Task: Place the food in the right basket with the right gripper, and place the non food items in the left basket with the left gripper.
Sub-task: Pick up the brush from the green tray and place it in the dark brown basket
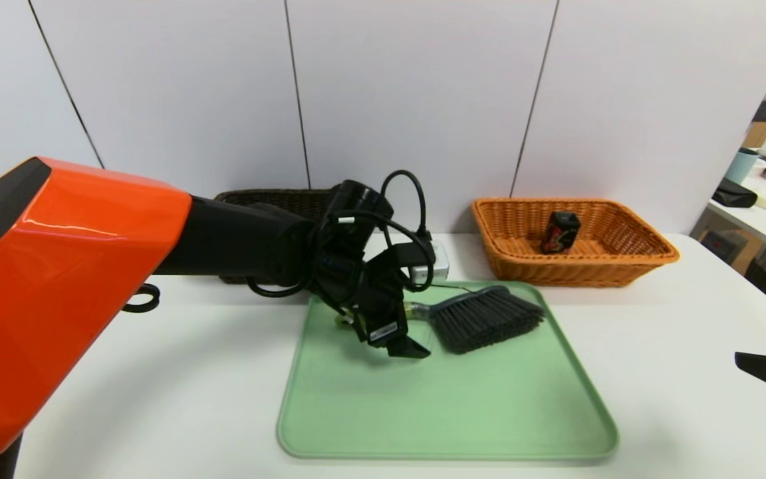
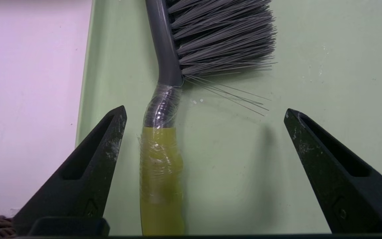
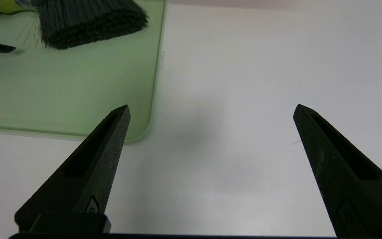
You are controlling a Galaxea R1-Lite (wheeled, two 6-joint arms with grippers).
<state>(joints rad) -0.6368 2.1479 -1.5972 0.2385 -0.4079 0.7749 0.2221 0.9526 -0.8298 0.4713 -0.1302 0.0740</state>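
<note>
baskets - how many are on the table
2: the orange basket at the back right holding the black box; the dark basket at the back left, mostly hidden behind the left arm.

Left gripper (image 1: 404,346) over tray (image 1: 449,426) beside brush (image 1: 486,318); food (image 1: 560,232) in right basket (image 1: 649,256)

A white desk (image 1: 655,372) stands against a pale panelled wall (image 1: 416,93) with thin dark seams, and off to the right a second white table (image 1: 765,226) carries what look like cups and oddments.
</note>
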